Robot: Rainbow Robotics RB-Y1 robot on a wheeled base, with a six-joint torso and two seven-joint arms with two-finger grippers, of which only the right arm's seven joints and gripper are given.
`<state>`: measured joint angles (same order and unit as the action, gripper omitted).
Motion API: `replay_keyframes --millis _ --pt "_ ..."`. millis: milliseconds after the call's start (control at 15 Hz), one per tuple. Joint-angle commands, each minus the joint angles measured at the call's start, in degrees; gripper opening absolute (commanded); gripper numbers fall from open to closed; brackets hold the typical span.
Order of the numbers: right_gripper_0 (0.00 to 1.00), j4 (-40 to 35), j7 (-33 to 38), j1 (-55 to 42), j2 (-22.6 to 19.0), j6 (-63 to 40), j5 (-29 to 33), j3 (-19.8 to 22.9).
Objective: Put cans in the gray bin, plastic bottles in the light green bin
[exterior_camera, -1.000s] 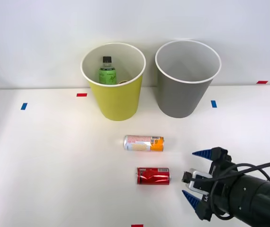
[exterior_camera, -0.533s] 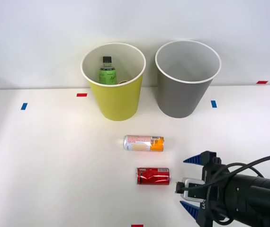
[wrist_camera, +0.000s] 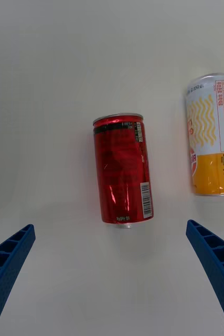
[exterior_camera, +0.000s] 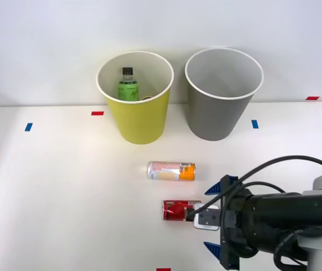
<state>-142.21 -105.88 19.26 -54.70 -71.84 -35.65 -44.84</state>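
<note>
Red can (exterior_camera: pixel 179 210) lies on the surface at 9 o'clock of the wide-open claw (exterior_camera: pixel 215 226); being round, it may roll away if bumped

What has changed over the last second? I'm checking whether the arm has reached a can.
The right gripper, open, moved left up to the red can, holding nothing. Both cans, the green bottle in the light green bin, and the gray bin stayed put.
</note>
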Motion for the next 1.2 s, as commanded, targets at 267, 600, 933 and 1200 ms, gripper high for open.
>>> replay_keyframes --millis 267,600,933,1200 --pt "1.00 5.63 -1.26 3.15 8.04 -5.33 1.99 -2.10" --pt "1.00 7.92 -1.61 5.61 12.69 -10.95 3.92 -4.38" --pt "1.00 13.63 -3.28 6.84 17.00 -10.95 4.10 -5.70" --pt "1.00 18.90 -4.42 7.46 22.01 -10.95 6.47 -5.70"
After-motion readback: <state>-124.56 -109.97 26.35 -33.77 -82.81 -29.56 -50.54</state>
